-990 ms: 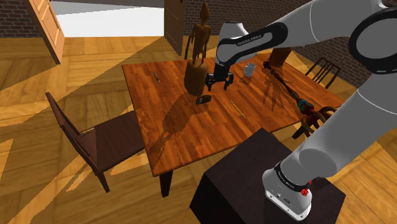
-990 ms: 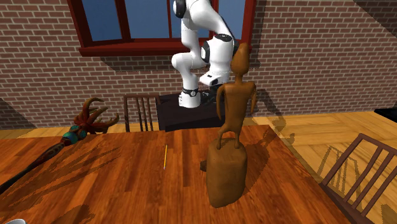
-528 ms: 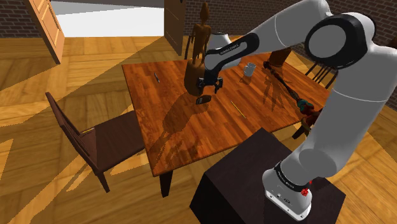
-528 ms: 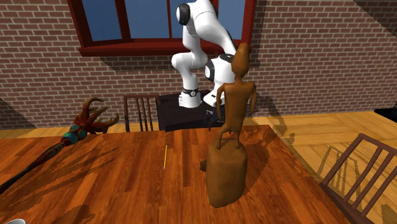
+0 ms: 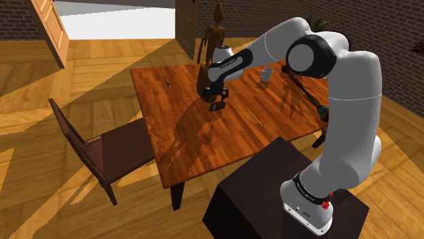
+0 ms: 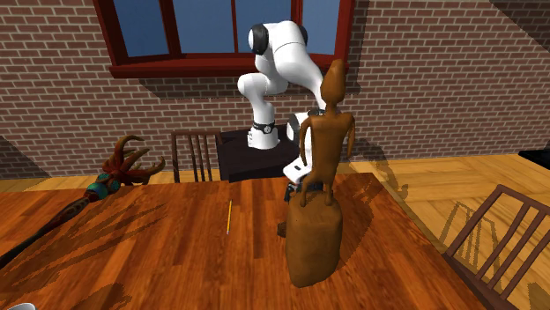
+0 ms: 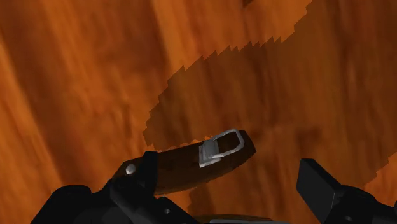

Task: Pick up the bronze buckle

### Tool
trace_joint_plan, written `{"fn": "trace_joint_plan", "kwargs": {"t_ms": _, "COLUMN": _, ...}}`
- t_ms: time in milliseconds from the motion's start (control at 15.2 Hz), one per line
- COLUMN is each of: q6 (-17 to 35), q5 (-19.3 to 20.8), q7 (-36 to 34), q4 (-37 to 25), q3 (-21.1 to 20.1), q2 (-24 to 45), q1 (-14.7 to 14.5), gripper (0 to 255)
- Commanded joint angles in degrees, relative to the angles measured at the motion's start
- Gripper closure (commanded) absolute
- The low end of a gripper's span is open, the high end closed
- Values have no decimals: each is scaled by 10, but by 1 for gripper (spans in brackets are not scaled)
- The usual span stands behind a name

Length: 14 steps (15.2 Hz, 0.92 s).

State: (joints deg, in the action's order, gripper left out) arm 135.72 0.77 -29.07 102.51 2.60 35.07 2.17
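The buckle (image 7: 219,147) is a grey metal frame on a short dark brown strap, lying flat on the wooden table (image 5: 197,146). In the shoulder view it is a small dark piece (image 5: 218,107) just in front of the wooden statue's base (image 5: 206,85). My gripper (image 7: 229,186) is open and low over it, one black finger (image 7: 137,181) at the strap's end and the other finger (image 7: 318,188) well clear on the far side. Neither finger touches the buckle. In the second exterior view the gripper (image 6: 293,188) is partly hidden behind the statue (image 6: 315,220).
The tall wooden statue stands right beside the gripper. A clawed staff (image 5: 306,95), a white mug (image 5: 267,74) and a thin yellow stick (image 5: 253,115) lie further along the table. A small dark item (image 5: 167,83) sits near the far edge. A chair (image 5: 88,146) stands at the shoulder view's left.
The arm has swung toward the shoulder view's left and come down, bringing the open gripper from above the table to just over the buckle. The buckle has not moved.
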Motion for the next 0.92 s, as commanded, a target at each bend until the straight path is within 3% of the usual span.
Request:
{"fn": "trace_joint_plan", "kwargs": {"t_ms": 0, "q6": 6, "q5": -1, "q7": -4, "q4": -14, "q3": 0, "q2": 19, "q1": -1, "gripper": 0}}
{"fn": "trace_joint_plan", "kwargs": {"t_ms": 528, "q6": 33, "q5": -1, "q7": -4, "q4": -20, "q3": -1, "q2": 52, "q1": 0, "gripper": 0}}
{"fn": "trace_joint_plan", "kwargs": {"t_ms": 594, "q6": 32, "q5": -2, "q7": -4, "q4": -21, "q3": -1, "q2": 52, "q1": 0, "gripper": 255}}
{"fn": "trace_joint_plan", "kwargs": {"t_ms": 858, "q6": 32, "q5": -2, "q7": -3, "q4": -21, "q3": -1, "q2": 53, "q1": 1, "gripper": 255}}
